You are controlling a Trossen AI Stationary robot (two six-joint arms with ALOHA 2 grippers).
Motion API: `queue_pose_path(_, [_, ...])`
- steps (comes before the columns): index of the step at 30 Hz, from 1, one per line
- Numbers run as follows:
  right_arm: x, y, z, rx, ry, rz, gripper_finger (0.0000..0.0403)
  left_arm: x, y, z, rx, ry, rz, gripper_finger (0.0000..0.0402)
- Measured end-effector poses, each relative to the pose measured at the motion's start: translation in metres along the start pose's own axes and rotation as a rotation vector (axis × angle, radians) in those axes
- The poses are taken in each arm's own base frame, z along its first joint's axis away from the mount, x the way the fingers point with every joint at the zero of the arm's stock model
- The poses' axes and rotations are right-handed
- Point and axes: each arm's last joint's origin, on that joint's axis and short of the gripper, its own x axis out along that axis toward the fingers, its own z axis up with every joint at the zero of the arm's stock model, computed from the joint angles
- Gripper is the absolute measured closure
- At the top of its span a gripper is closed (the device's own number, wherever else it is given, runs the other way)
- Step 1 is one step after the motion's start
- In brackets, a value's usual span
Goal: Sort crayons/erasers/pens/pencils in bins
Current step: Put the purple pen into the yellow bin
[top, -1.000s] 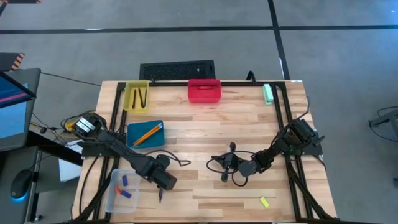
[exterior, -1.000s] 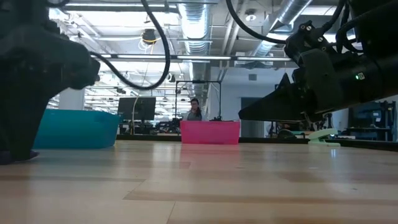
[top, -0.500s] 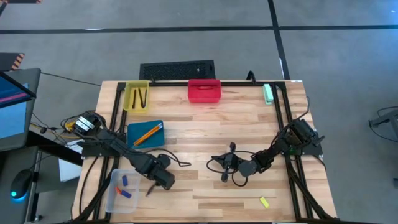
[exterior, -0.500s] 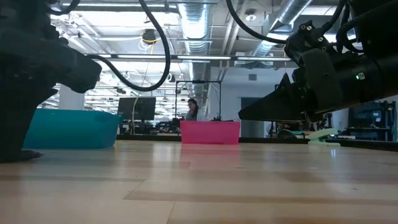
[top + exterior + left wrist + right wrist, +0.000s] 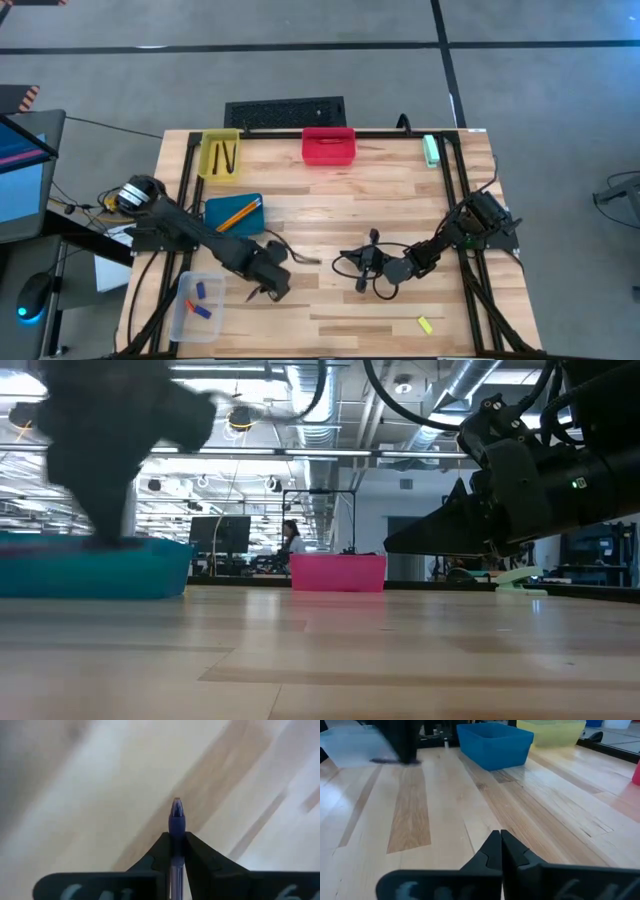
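My left gripper [image 5: 268, 286] is at the near left of the table, beside the clear bin [image 5: 198, 305], and is shut on a purple-blue pen [image 5: 176, 817]. It shows blurred in the low view [image 5: 110, 450], above the teal-blue bin [image 5: 95, 568]. My right gripper [image 5: 362, 268] is shut and empty, low over the table's middle. The yellow bin [image 5: 220, 157] holds dark pens. The teal-blue bin [image 5: 234, 214] holds orange pencils. The clear bin holds blue and orange-red erasers. The red bin [image 5: 329, 145] stands at the far edge. A yellow eraser [image 5: 424, 324] lies flat near the front right. My left gripper pinches the pen's barrel [image 5: 176, 845] between its two fingers [image 5: 161, 851], just behind the tip. The pen lies about level across the fingers, and its pointed tip [image 5: 176, 805] sticks out past them. In the low view the gripper and pen are up off the table.
A green block [image 5: 431, 150] lies at the far right corner. A dark keyboard [image 5: 285, 111] sits beyond the far edge. Cables loop on the table by my right gripper [image 5: 350, 262]. Bare wood lies between the arms and along the front.
My left gripper has risen from the table with the pen, which earlier touched the wood and now hangs clear. It has also gone a little toward the table's right and turned, swinging the pen's free end.
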Motion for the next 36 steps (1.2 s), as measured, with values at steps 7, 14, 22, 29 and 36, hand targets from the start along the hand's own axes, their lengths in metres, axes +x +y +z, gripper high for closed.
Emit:
queue_pose_path(7, [0.0, 0.0, 0.0, -0.001, 0.001, 0.0, 0.0399, -0.066, 0.018, 0.019, -0.021, -0.316, -0.006, 0.038])
queue_pose_path(14, [0.0, 0.0, 0.0, -0.001, 0.001, 0.001, 0.04, -0.127, 0.072, 0.032, -0.062, -0.625, 0.171, 0.038])
queue_pose_path(22, [0.0, 0.0, 0.0, -0.001, 0.001, 0.001, 0.0396, -0.159, 0.143, 0.066, -0.071, -0.662, 0.417, 0.038])
queue_pose_path(29, [0.0, 0.0, 0.0, -0.004, 0.003, 0.0, 0.04, -0.163, 0.224, 0.111, -0.147, -0.52, 0.565, 0.038])
queue_pose_path(36, [0.0, 0.0, -0.001, -0.008, 0.006, -0.001, 0.04, -0.167, 0.307, 0.13, -0.311, -0.458, 0.575, 0.038])
